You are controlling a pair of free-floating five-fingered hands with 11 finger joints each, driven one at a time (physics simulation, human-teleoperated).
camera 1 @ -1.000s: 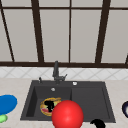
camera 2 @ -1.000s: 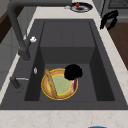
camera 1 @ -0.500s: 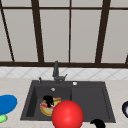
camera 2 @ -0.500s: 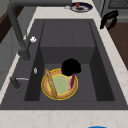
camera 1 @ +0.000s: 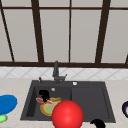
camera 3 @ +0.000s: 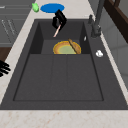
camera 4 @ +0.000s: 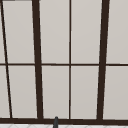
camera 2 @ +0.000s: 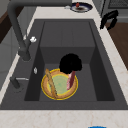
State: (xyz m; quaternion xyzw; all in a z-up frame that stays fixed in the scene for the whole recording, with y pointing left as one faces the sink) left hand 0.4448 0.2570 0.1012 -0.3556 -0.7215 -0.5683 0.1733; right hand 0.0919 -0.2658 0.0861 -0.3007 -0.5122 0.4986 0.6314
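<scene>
The dark sink (camera 2: 105, 82) surrounds the left hand (camera 2: 70, 63). Just below that hand sits a yellow bowl (camera 2: 59, 85) with a long brown piece of bread. The hand's fingers clench a flat piece of red meat (camera 2: 71, 80) over the bowl. The right hand (camera 2: 109, 19) hangs relaxed, well apart.

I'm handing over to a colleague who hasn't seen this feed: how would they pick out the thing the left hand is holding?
Start at the dark sink, then its deeper basin near the faucet. There a yellow-rimmed bowl lies, and the left hand grips a thin slab of red meat above it. The bowl's long brown item is bread.
</scene>
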